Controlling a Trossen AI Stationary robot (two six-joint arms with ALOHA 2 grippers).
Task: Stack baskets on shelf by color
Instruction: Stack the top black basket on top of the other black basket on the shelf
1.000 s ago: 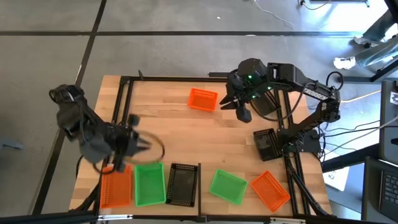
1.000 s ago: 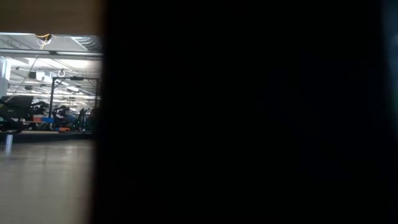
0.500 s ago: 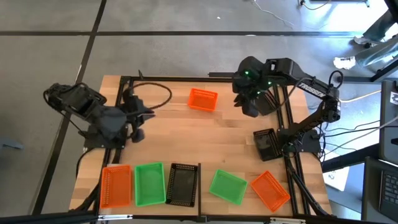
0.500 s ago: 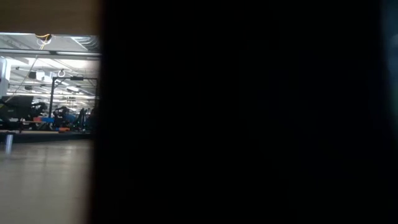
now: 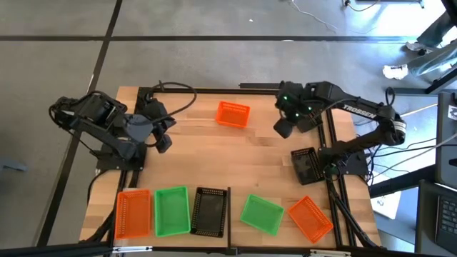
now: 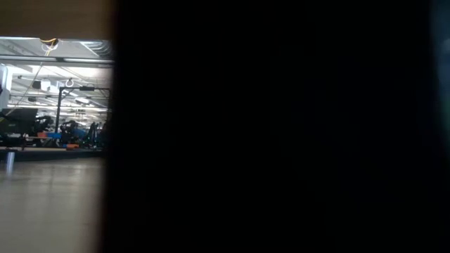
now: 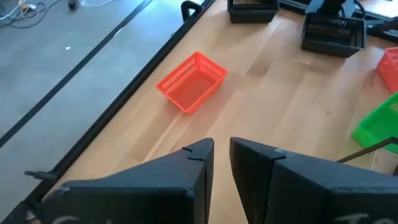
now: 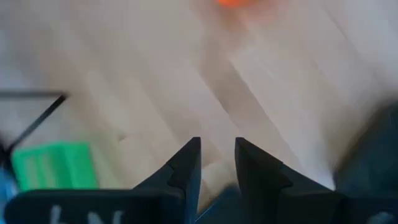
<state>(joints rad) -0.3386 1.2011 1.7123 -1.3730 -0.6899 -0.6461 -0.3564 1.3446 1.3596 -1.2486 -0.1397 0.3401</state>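
Note:
In the high view an orange basket point(image 5: 233, 113) stands alone near the table's far edge; the left wrist view shows it too point(image 7: 191, 81). Along the near edge, on the pale shelf board, orange point(image 5: 133, 213), green point(image 5: 171, 210) and black point(image 5: 209, 212) baskets sit left of the thin dark divider point(image 5: 228, 211). A skewed green basket point(image 5: 260, 213) and an orange one point(image 5: 310, 218) sit right of it. Another black basket point(image 5: 304, 164) rests by the right edge. My left gripper point(image 5: 161, 134) hovers at far left, its fingers point(image 7: 222, 149) nearly together. My right gripper point(image 5: 282, 127) hovers right of the lone orange basket, narrowly open point(image 8: 217, 152). Both hold nothing.
A black metal frame point(image 5: 143, 107) runs along the table's edges. Both arm bases stand at the table's left and right sides. A dark surface close to the lens fills most of the low view point(image 6: 281, 126); only the room shows at its left. Bare wood point(image 5: 221, 157) lies mid-table.
My left gripper has moved level away from the near-left orange and green baskets and swung back toward the far-left corner, holding nothing. My right arm has drawn back a little toward the table's right edge. No basket has moved.

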